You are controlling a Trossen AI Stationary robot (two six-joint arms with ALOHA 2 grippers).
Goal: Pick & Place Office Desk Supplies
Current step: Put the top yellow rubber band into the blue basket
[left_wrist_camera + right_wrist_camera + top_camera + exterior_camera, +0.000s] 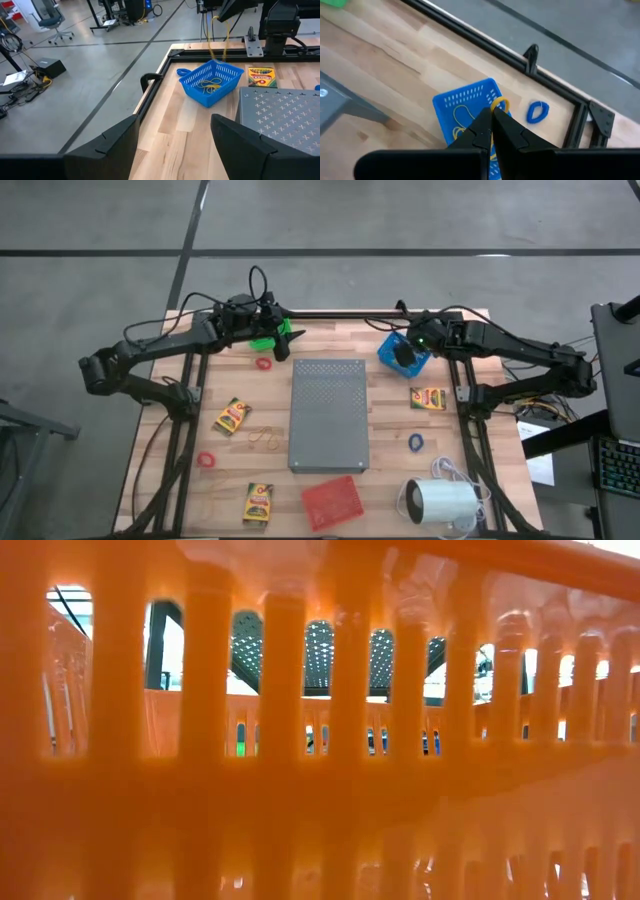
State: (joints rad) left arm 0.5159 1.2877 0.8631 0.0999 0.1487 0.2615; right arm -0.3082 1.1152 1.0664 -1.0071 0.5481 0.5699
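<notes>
The grey slab (328,415) blocks my bench's (190,420) middle; bare wood lies open between it and the blue basket (402,351).

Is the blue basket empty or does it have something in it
Not empty: tan rubber bands lie inside the blue basket, and the shut right gripper holds another above it.

no readable text, print on the crayon box (261,76) too small to make out
</notes>
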